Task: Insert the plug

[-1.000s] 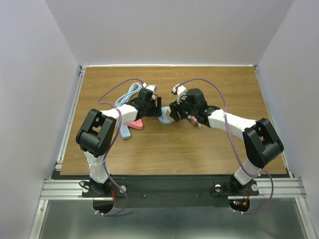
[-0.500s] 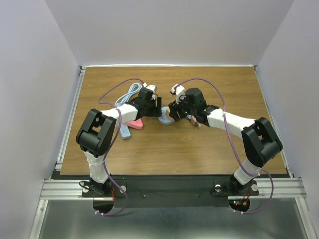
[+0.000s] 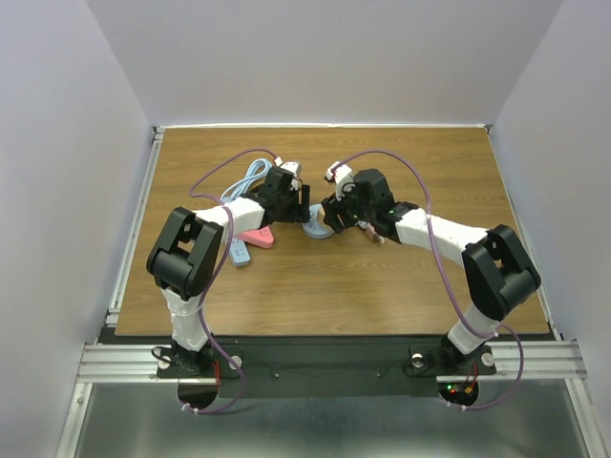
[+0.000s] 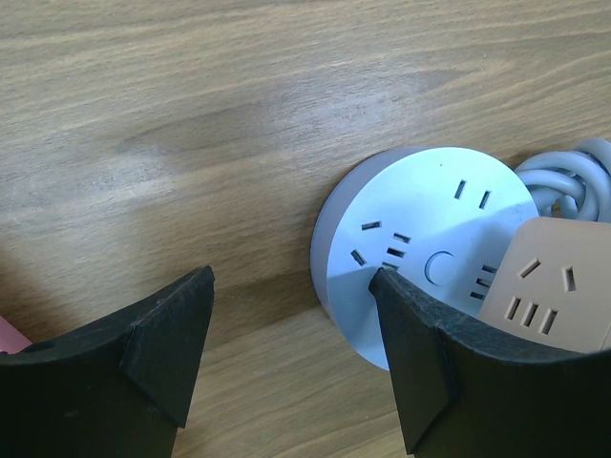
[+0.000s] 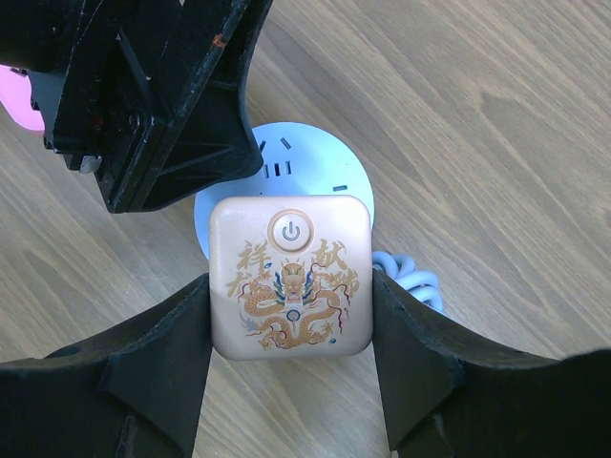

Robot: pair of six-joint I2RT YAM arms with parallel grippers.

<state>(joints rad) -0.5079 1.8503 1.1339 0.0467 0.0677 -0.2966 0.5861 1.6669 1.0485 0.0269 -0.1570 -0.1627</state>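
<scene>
right gripper [image 5: 291, 291]: clamped on a beige square plastic plug [image 5: 291, 277], one finger on each side face; the top face shows a dragon print and a round power button.
plug position: directly over a round pale-blue plastic socket hub [image 5: 286, 157], covering its near half in the right wrist view. In the left wrist view it sits on the hub's right edge, with its own side outlets showing. Can't tell if the prongs are seated.
left gripper [image 4: 291, 286]: jaws spread, mostly bare wood and the hub's edge between them. One finger overlaps the hub's rim; can't tell if it touches.
hub: flat on the brown wooden table [image 3: 382, 286], between the two grippers, sockets facing up.
cable: grey-white coiled cord [image 4: 573, 176] lies just beside the hub.
other: pink flat object [image 3: 256, 239] near the left arm.
</scene>
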